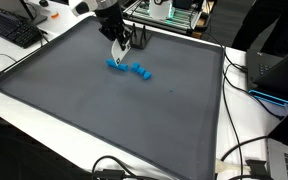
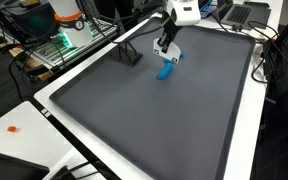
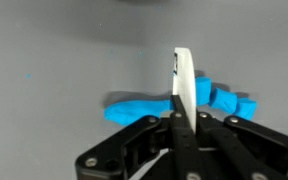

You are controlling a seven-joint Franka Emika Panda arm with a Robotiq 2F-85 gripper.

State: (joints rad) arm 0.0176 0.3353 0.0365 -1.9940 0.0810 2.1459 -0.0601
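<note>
My gripper (image 3: 181, 118) is shut on a thin white flat piece (image 3: 184, 80) that stands on edge between the fingers. Its tip hangs just above a soft blue strip (image 3: 134, 108) lying on the dark grey mat (image 1: 104, 120); a few blue chunks (image 3: 229, 100) lie to its right. In both exterior views the gripper (image 1: 119, 45) (image 2: 167, 45) points down at the far part of the mat, over the blue pieces (image 1: 130, 68) (image 2: 165, 70). I cannot tell whether the white piece touches the blue strip.
A keyboard (image 1: 9, 30) lies beyond the mat's corner. A laptop (image 1: 284, 70) and cables (image 1: 239, 150) sit along one side. A rack with green lights (image 2: 59, 40) stands beside the table. A small orange thing (image 2: 12, 128) lies on the white table edge.
</note>
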